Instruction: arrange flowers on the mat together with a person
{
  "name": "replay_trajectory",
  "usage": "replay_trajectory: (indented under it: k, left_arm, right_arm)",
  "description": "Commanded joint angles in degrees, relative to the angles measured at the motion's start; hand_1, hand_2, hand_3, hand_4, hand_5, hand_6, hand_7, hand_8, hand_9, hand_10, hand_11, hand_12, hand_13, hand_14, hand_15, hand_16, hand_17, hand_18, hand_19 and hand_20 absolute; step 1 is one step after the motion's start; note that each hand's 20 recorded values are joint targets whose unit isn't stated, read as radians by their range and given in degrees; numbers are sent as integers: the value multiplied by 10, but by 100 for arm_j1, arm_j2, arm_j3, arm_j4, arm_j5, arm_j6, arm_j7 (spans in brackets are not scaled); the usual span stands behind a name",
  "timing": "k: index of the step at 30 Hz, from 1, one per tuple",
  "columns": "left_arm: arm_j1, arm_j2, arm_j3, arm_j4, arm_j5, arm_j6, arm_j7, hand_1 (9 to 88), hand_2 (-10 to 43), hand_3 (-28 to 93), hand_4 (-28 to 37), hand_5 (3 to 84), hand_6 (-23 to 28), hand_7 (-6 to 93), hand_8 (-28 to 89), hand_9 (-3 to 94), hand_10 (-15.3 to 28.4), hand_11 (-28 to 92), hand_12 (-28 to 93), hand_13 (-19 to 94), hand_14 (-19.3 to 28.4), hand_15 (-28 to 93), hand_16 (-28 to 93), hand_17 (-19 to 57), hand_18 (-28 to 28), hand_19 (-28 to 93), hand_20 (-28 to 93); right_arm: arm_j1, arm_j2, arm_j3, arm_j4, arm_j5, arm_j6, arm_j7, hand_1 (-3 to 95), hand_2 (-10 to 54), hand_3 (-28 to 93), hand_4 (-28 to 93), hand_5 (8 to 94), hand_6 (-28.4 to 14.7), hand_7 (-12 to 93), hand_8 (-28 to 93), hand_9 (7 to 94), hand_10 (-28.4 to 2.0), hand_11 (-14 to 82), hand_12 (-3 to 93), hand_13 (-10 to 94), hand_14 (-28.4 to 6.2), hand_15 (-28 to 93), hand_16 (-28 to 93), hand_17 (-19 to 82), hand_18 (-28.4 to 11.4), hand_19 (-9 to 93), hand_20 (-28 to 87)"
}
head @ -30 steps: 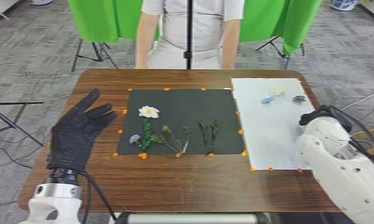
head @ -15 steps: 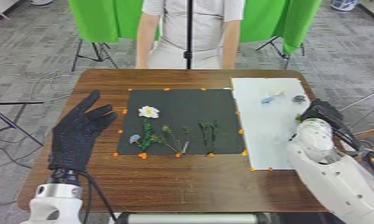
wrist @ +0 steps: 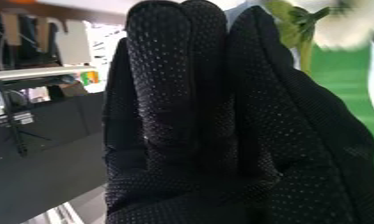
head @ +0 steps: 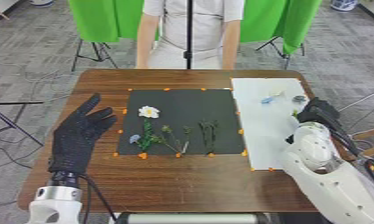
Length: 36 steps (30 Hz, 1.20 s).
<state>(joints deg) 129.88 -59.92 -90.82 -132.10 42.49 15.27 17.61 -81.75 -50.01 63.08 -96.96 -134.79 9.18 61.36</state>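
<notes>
Over the right-hand edge of a white rectangular mat, the robot's black-gloved right hand is seen in the head view, with green foliage showing beside it. Just beyond the fingertips, a grey-blue blossom is laid out on the mat, with a pale blue blossom farther to the hand's left. Well to the left of that hand, a dark square mat is set with a round white flower and leafy green stems. To the left of it, the black-gloved left hand is held with its fingers loosely extended, nothing in its grasp.

In the right wrist view, a white-petalled flower with a green stem is seen close against the right hand, apparently pinched between thumb and fingers, its leaves raised beside the fingertips. The placing of this flower is judged to be under way; next, the stem would need to be lowered beside the flowers on the dark mat and gently released, without their being brushed aside.
</notes>
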Motion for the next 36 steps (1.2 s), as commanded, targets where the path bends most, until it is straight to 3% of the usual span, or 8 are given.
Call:
replay_trajectory:
  k: [1, 3, 7, 15, 17, 22, 28, 36]
  left_arm:
    - [186, 198, -147, -140, 32, 67, 231, 234, 67, 770, -229, 388, 92, 78, -69, 402, 209, 272, 125, 290, 272, 566, -74, -53, 248, 558, 247]
    - [171, 245, -174, -164, 33, 75, 248, 234, 67, 769, -230, 388, 92, 79, -69, 402, 209, 272, 126, 290, 272, 567, -74, -53, 248, 558, 248]
    - [111, 204, -183, -136, 54, 57, 183, 234, 68, 768, -229, 388, 92, 78, -69, 403, 208, 273, 126, 291, 272, 568, -74, -53, 248, 559, 249]
    - [-6, 211, -182, -99, 80, -56, 207, 233, 66, 769, -228, 387, 91, 79, -68, 403, 209, 273, 126, 293, 273, 567, -73, -49, 251, 568, 256]
    - [-27, 198, -210, -86, 90, -100, 161, 232, 66, 769, -228, 388, 91, 78, -69, 403, 209, 272, 126, 293, 273, 568, -73, -46, 250, 573, 260]
    - [-30, 273, -236, -92, 45, -74, 291, 233, 64, 769, -228, 389, 92, 78, -68, 404, 208, 273, 126, 294, 274, 569, -72, -44, 251, 576, 265]
    - [-132, 358, -171, -67, 26, -99, 316, 233, 64, 770, -228, 391, 92, 78, -68, 406, 210, 272, 126, 295, 274, 569, -72, -44, 250, 573, 267]
    - [-282, 336, -208, -41, 90, -246, 162, 233, 64, 770, -228, 392, 93, 78, -68, 406, 209, 273, 127, 293, 274, 569, -73, -46, 250, 567, 267]
  right_arm:
    - [-188, -30, -20, -1256, -30, 205, -884, 623, -95, 616, -283, 849, 32, 196, -27, 937, -64, 146, 312, 849, -36, 427, 275, 298, -158, 742, 67]
    - [-93, -166, -202, -1416, -8, 110, -1244, 620, -95, 622, -283, 850, 32, 196, -26, 937, -64, 147, 312, 848, -35, 428, 277, 294, -157, 745, 69]
    - [343, -458, -835, -1484, 260, -99, -1770, 616, -95, 626, -283, 850, 35, 197, -25, 937, -65, 148, 316, 837, -37, 435, 286, 278, -156, 749, 72]
    - [1076, -1041, -1922, -1063, 322, -368, -2341, 610, -95, 632, -283, 843, 37, 203, -25, 937, -66, 142, 325, 819, -35, 447, 291, 262, -153, 737, 77]
    - [1250, -1106, -2206, -931, 273, -342, -2352, 608, -95, 633, -283, 841, 37, 204, -26, 937, -65, 140, 328, 811, -33, 452, 293, 259, -151, 732, 79]
    - [1781, -1267, -2908, -542, 164, -392, -2410, 601, -95, 640, -283, 837, 39, 210, -27, 937, -65, 137, 337, 803, -32, 460, 294, 253, -151, 724, 84]
    - [2243, -1365, -3528, -214, 213, -367, -2331, 596, -95, 642, -283, 831, 43, 219, -32, 937, -63, 136, 351, 796, -33, 473, 293, 247, -152, 716, 92]
    - [2578, -1490, -4019, -24, -79, -442, -2289, 589, -95, 640, -283, 820, 49, 222, -46, 932, -63, 143, 361, 787, -36, 492, 286, 240, -154, 709, 103]
